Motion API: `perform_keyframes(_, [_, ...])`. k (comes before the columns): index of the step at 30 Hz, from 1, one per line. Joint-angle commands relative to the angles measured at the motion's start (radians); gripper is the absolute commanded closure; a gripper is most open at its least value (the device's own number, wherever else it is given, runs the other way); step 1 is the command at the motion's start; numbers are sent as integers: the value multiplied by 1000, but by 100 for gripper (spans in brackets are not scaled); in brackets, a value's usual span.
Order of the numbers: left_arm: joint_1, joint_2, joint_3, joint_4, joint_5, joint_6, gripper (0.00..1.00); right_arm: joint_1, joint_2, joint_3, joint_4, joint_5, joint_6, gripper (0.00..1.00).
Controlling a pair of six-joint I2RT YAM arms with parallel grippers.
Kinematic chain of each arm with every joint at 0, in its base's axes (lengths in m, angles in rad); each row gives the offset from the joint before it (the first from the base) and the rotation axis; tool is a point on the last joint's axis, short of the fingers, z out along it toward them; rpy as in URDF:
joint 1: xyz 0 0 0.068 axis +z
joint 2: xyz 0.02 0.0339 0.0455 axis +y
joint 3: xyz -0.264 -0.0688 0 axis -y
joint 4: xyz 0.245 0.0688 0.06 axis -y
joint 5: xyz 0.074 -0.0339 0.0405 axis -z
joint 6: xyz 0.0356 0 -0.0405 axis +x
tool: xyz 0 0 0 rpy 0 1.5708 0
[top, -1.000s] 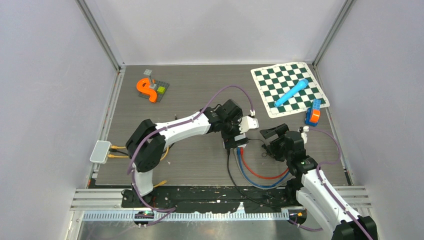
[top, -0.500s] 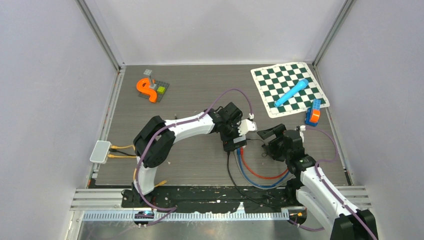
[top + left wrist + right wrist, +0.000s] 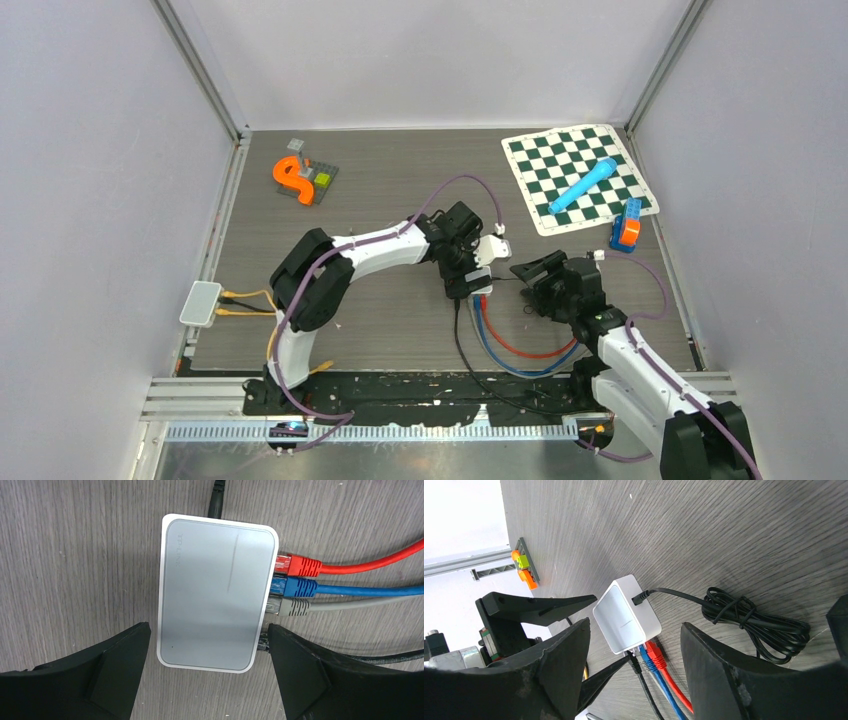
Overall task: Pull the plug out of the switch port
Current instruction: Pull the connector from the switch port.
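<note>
Four plugs sit in the white switch (image 3: 215, 592) at the centre of the table (image 3: 380, 170): red plug (image 3: 300, 566), blue plug (image 3: 299, 586), grey plug (image 3: 295, 607), black plug. The left gripper (image 3: 207, 630) straddles the switch, fingers spread either side; the right gripper (image 3: 635, 625), likewise spread and empty, hovers just beside.

We see a dark grey, wood-grained table (image 3: 400, 170) spreading under and around the left hand (image 3: 468, 280). Pale lilac walls (image 3: 440, 60) rise beyond the hand and out to both its sides, joined at the corners by aluminium posts (image 3: 200, 72). The light is soft and even.
</note>
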Motion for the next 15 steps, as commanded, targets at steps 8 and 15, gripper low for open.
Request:
perform_keyframes(8, [3, 39, 16, 54, -2, -27, 16, 0, 41, -7, 97, -26, 48, 33])
perform_keyframes(15, [5, 17, -13, 73, 2, -39, 28, 9, 78, -35, 145, -16, 105, 44])
